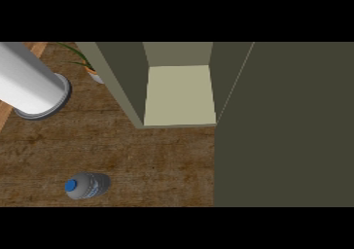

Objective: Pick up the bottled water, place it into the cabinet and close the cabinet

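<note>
Bottled water [87,185]: one, standing upright on the wooden counter [151,155] at seven o'clock.
One cabinet [180,95] at twelve, door [288,126] swung open along the right edge; bare counter between. Neither hand shows in the head view.

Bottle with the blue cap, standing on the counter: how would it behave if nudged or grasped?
The bottle stands upright on the wooden counter, seen cap-on, so a sideways push would probably tip it. Its round body suggests it would then roll. The smooth-looking sides may slip in a grasp. No hand is in view.
</note>
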Action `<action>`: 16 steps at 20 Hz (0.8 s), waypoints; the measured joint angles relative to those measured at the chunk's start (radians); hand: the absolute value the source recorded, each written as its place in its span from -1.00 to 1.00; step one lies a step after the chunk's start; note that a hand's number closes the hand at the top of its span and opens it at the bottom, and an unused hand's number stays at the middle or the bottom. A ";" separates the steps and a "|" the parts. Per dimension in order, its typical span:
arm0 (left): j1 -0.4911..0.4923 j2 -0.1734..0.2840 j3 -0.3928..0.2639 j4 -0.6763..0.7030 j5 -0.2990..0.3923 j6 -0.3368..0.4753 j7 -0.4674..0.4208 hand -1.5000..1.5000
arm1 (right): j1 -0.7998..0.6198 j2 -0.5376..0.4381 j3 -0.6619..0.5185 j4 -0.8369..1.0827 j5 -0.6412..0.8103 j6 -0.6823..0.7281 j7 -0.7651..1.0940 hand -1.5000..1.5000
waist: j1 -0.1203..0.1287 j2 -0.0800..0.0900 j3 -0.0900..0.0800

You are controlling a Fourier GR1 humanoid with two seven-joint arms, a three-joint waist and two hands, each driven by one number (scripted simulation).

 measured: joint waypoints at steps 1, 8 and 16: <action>-0.028 -0.004 -0.003 0.022 -0.009 0.006 0.004 -1.00 | 0.001 -0.006 -0.010 0.000 -0.003 0.004 0.002 -1.00 | -0.001 0.000 0.000; -0.234 -0.019 -0.018 0.174 -0.077 0.039 0.030 -1.00 | 0.030 -0.010 -0.027 0.003 -0.022 0.037 -0.030 -1.00 | -0.006 0.000 -0.001; -0.439 -0.061 -0.043 0.403 -0.168 0.066 0.018 -1.00 | 0.094 -0.015 -0.056 0.011 -0.048 0.094 -0.082 -1.00 | -0.006 0.000 -0.001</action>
